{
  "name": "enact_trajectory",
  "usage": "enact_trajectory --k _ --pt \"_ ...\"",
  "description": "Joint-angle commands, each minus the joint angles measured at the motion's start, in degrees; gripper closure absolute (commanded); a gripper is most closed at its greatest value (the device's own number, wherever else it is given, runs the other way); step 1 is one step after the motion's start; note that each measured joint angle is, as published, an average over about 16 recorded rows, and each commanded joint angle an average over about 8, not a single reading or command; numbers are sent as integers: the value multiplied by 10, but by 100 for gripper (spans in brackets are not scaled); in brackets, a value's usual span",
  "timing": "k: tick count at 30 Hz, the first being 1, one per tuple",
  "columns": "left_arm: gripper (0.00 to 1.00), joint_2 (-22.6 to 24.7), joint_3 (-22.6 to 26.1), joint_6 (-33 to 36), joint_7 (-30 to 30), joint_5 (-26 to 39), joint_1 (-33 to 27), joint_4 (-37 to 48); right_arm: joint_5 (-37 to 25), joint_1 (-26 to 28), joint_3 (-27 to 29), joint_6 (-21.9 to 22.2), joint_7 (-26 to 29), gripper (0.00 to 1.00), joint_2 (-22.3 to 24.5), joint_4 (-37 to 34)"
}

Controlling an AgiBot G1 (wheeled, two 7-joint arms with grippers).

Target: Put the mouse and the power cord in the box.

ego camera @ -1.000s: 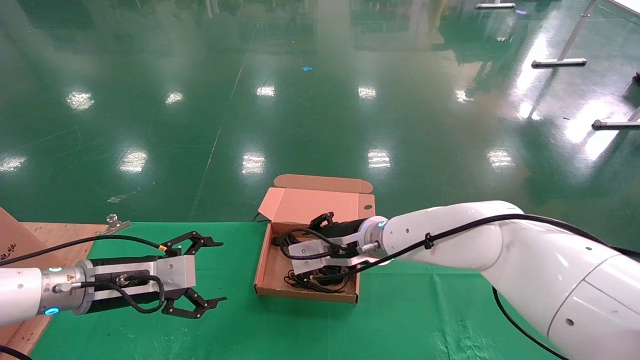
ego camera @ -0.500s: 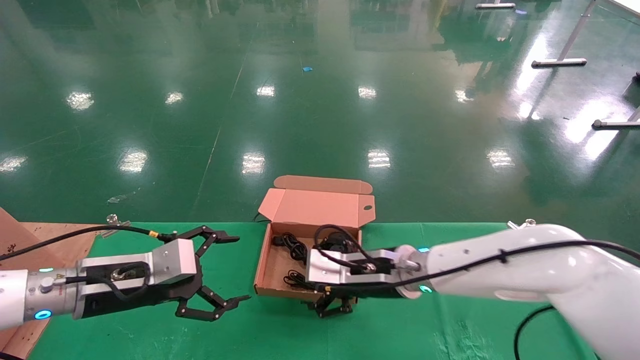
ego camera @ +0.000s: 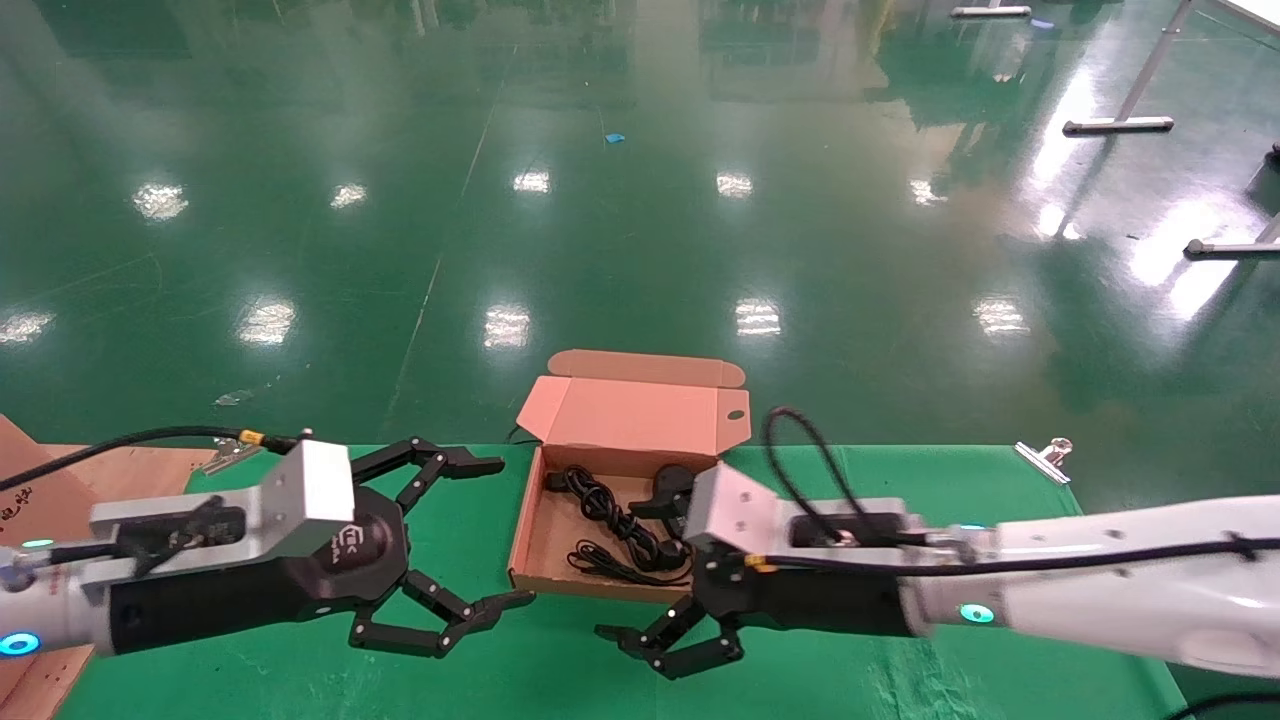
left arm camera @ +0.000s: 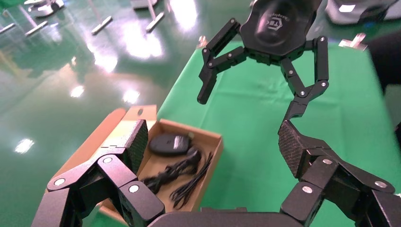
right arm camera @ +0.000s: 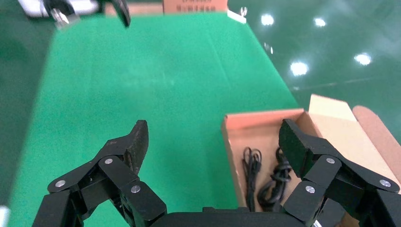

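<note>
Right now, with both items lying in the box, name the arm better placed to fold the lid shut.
Right, narrowly. The right gripper hangs open by the box's near edge, below its upright lid. The left gripper is also open, but off to the box's left side. Mouse and power cord already lie inside.

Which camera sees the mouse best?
The left wrist view: the mouse lies whole and unblocked in the box, beside the cord. In the head view the right hand and its wrist block hide part of the mouse. The right wrist view shows cord in the box, but only part of the mouse, behind a finger.
</note>
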Motion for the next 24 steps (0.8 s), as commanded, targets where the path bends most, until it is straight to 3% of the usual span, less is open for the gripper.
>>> enact_trajectory --k 1,24 --pt "0 -3 -15 11 -15 -5 7 -10 16 -11 21 -17 7 0 15 12" --pt "0 -38 -184 133 -183 -59 85 -128 195 -140 262 -208 85 0 183 145"
